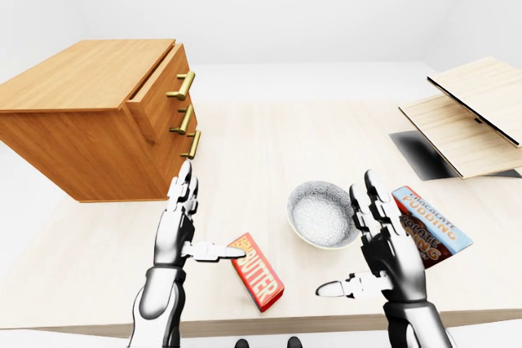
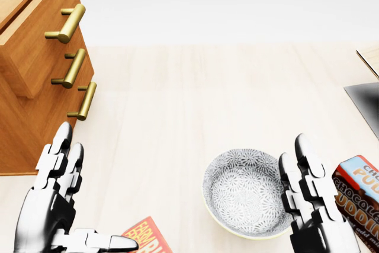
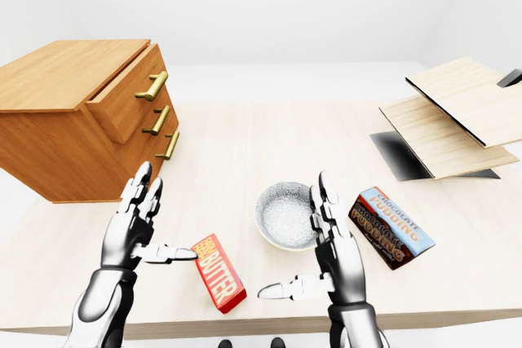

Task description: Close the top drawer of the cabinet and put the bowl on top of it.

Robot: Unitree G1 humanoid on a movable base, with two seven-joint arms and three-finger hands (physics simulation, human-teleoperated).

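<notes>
- Left hand [image 1: 181, 226] raised at the near edge of the table [image 1: 269, 140], fingers straight and spread, thumb poking sideways toward the butter box, gripping nothing.
- Right hand [image 1: 382, 238] raised the same way, fingers apart and pointing up, thumb out to the left, also gripping nothing.
- Red butter box [image 1: 256, 270] flat on the table between the two hands, just right of the left thumb in the left-eye view.
- Patterned bowl [image 2: 247, 192] upright on the table, just left of the right hand's fingers in the head view; can't tell whether touching.
- Chocolate pudding box [image 3: 391, 226] lying just right of the right hand.
- Farther off, wooden cabinet [image 1: 90, 116] on the table's left side, three brass handles [image 2: 75, 68] stacked down its face.
- Top drawer [image 1: 160, 87] sticking out past the two below, so not shut yet.
- Far right, slanted light wooden boards [image 1: 469, 116] with a dark patch underneath.
</notes>
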